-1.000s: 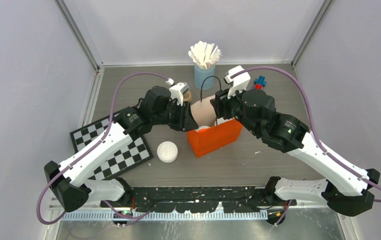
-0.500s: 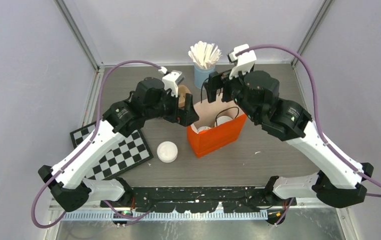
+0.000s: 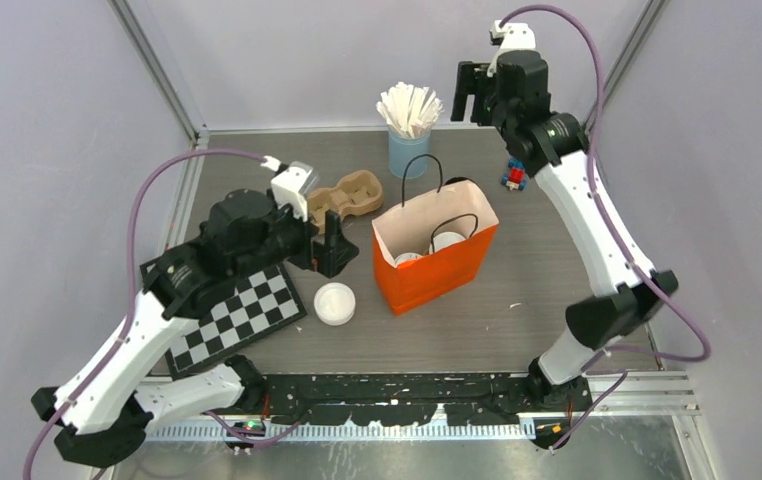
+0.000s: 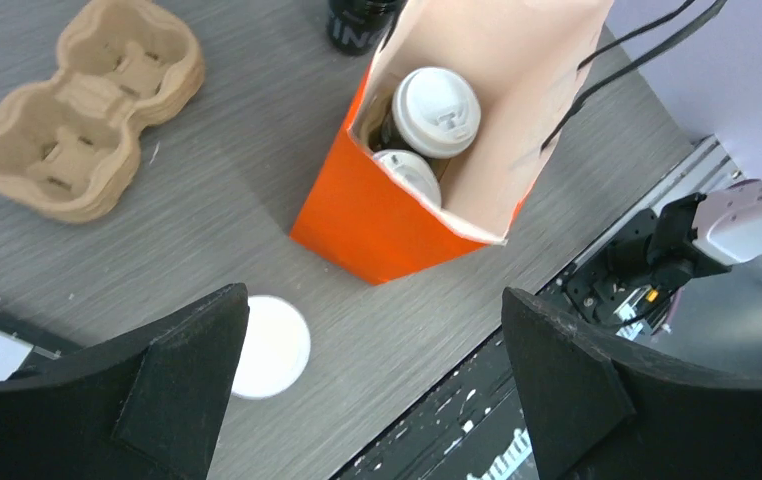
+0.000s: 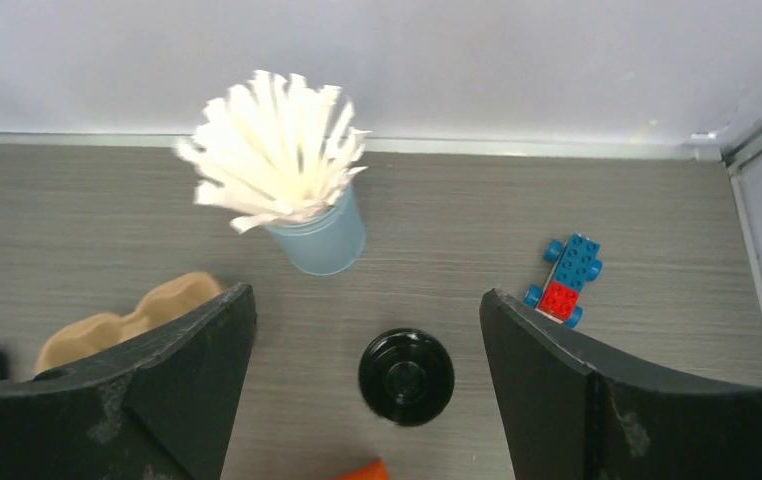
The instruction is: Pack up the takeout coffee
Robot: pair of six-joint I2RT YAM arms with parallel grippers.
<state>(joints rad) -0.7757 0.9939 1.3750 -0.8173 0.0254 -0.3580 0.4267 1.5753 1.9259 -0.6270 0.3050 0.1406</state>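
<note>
- An orange paper bag (image 3: 432,268) stands open at mid-table. Two takeout coffee cups (image 4: 436,112) with white sip lids sit upright inside it, side by side.
- A third black cup (image 5: 406,377) stands on the table just behind the bag. Its top is dark, and I cannot tell whether it is open or upturned.
- A loose white lid (image 3: 335,303) lies on the table near the bag's left front corner.
- The left gripper (image 3: 333,243) hovers left of the bag, spread wide and empty.
- The right gripper (image 3: 474,95) is raised near the back wall, also spread and empty.
- A white paper-wrapped straw likely goes next. Grip it, keep it upright, and lower it clear of the bag's handles and the lidded cups.
</note>
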